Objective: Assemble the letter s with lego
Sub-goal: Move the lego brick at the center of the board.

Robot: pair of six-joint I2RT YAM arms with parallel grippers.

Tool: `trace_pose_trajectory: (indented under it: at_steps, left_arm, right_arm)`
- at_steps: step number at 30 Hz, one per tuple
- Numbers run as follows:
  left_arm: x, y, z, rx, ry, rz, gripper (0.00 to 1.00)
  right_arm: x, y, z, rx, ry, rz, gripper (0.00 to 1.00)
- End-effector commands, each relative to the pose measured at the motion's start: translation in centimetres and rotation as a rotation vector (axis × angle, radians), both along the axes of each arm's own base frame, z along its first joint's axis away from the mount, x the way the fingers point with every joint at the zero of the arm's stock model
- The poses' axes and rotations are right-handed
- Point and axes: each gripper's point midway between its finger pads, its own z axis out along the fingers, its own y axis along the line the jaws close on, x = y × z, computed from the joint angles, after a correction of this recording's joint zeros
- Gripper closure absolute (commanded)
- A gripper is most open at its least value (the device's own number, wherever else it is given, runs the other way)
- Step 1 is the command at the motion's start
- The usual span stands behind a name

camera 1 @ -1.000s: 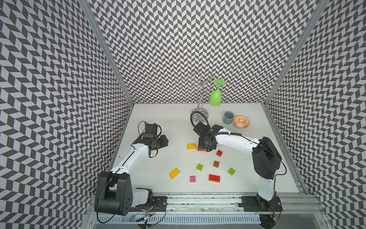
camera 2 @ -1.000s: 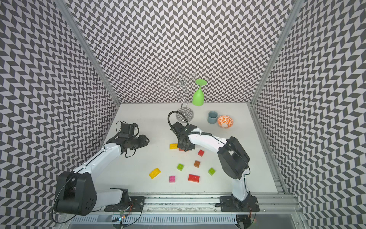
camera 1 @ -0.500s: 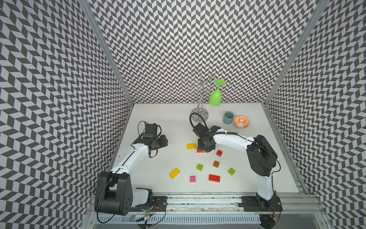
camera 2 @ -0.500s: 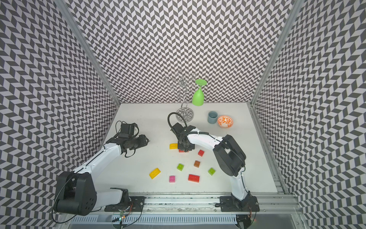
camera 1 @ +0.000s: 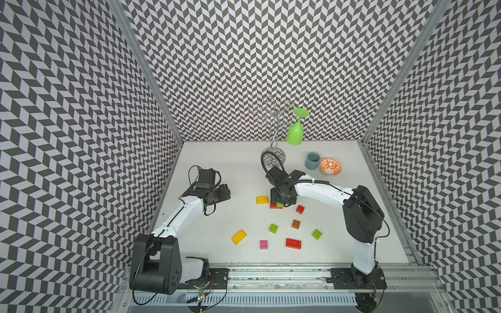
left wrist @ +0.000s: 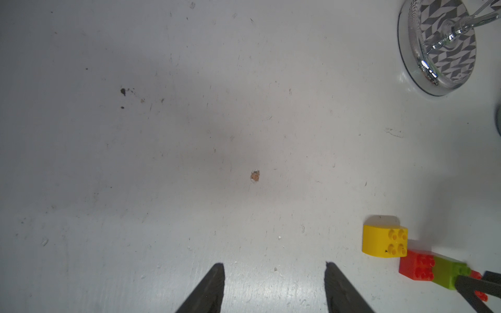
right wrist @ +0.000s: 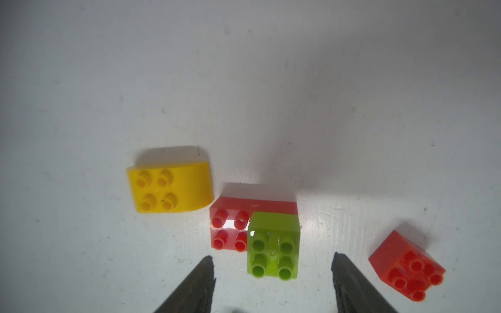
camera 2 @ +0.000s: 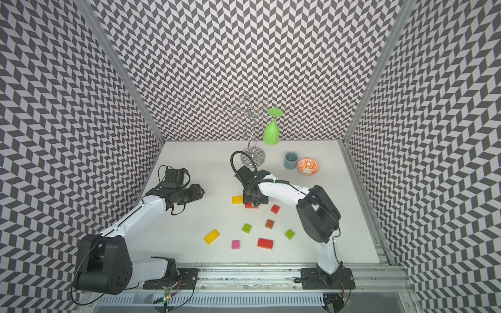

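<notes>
A lime green brick (right wrist: 273,245) sits on one end of a long red brick (right wrist: 230,227), with a rounded yellow brick (right wrist: 169,187) beside that stack (camera 1: 276,205). My right gripper (right wrist: 272,256) hangs open over it, its fingers apart from the green brick on both sides. A small red brick (right wrist: 406,271) lies close by. Loose lego lies nearer the front: two lime bricks (camera 1: 273,228) (camera 1: 316,234), brown (camera 1: 296,224), pink (camera 1: 263,244), a long red brick (camera 1: 293,243) and a yellow brick (camera 1: 239,236). My left gripper (left wrist: 273,263) is open over bare table, left of the stack.
A wire glass rack (camera 1: 273,157) with a green glass (camera 1: 295,132) hanging on it stands at the back. A blue-grey cup (camera 1: 312,160) and an orange patterned bowl (camera 1: 330,166) sit to its right. Patterned walls close in three sides.
The right gripper has opened. It has let go of the lime green brick, which stays on the red brick. The left arm has stayed where it was.
</notes>
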Motion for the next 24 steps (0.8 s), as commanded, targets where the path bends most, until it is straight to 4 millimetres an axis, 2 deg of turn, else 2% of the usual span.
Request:
trace_pose_trajectory:
  at_steps: [1, 3, 5, 6, 9, 13, 19, 24]
  left_arm:
    - [0.2, 0.5, 0.4, 0.014, -0.023, 0.017, 0.4]
    - [0.3, 0.6, 0.6, 0.016, -0.03, 0.02, 0.41]
    - [0.3, 0.6, 0.8, 0.016, -0.037, 0.019, 0.41]
    - [0.3, 0.6, 0.9, 0.016, -0.041, 0.018, 0.41]
    - [0.3, 0.4, 1.1, 0.014, -0.05, 0.011, 0.42]
    - [0.3, 0.3, 1.1, 0.018, -0.054, 0.005, 0.43]
    - [0.4, 0.3, 0.8, 0.025, -0.047, 0.006, 0.43]
    - [0.3, 0.1, 0.6, 0.018, -0.037, 0.0, 0.43]
  right_arm:
    - [1.0, -1.1, 7.7, 0.076, -0.193, -0.011, 0.35]
    - [0.6, -2.1, 9.0, 0.086, -0.244, 0.0, 0.41]
    - [0.1, -3.5, 9.3, 0.083, -0.258, 0.001, 0.53]
    - [-0.2, -4.2, 9.2, 0.089, -0.257, -0.005, 0.54]
    - [-1.2, -5.7, 8.3, 0.107, -0.231, -0.019, 0.5]
    - [-3.3, -7.0, 6.1, 0.115, -0.166, -0.041, 0.42]
    - [-6.8, -6.8, 3.2, 0.2, -0.087, -0.071, 0.39]
    - [-9.6, -4.1, 2.4, 0.246, -0.052, -0.061, 0.39]
